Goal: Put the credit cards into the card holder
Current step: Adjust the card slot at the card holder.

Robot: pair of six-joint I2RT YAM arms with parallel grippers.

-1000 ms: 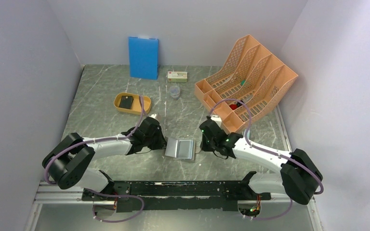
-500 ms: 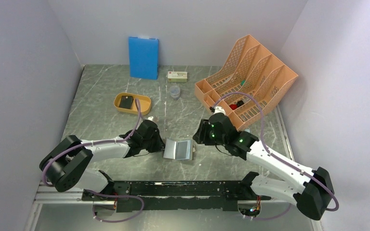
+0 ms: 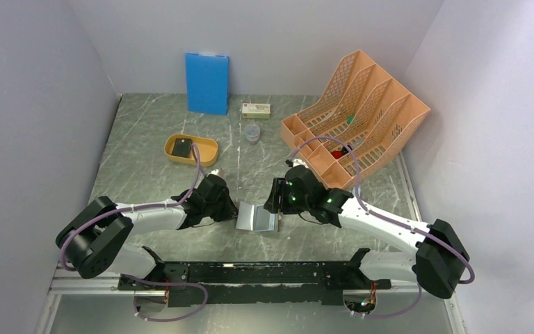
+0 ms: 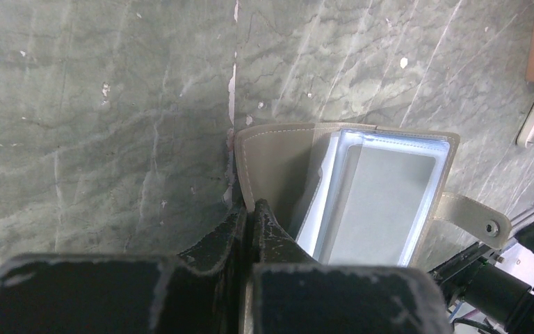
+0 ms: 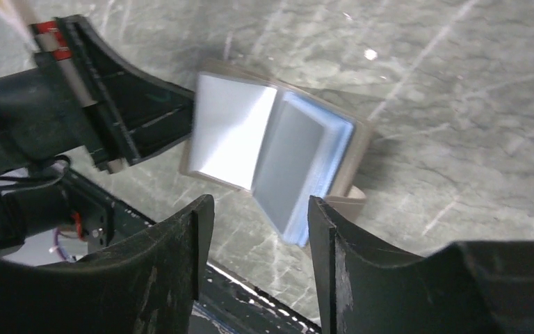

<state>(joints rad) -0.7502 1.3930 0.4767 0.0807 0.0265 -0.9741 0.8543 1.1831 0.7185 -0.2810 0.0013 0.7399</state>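
The grey card holder point(image 3: 256, 217) lies open on the marble table, its pale silvery-blue pockets point(image 4: 382, 202) facing up and its snap strap point(image 4: 469, 217) sticking out to the side. My left gripper point(image 3: 231, 209) is shut on the edge of the holder's left flap point(image 4: 278, 174), keeping it raised. Just right of and above the holder point(image 5: 278, 153), my right gripper point(image 3: 274, 200) hangs open point(image 5: 261, 209) with nothing between its fingers. One dark credit card point(image 3: 182, 147) rests in the mustard-yellow tray point(image 3: 208, 145) at the far left.
A blue board point(image 3: 206, 83) leans on the back wall. Beside it are a small box point(image 3: 256, 109) and a clear cup point(image 3: 252, 132). An orange file rack point(image 3: 361, 111) fills the back right, close behind the right arm.
My right gripper has opened and has risen and swung left, from beside the holder's right edge to over it. The left gripper kept its hold on the flap.
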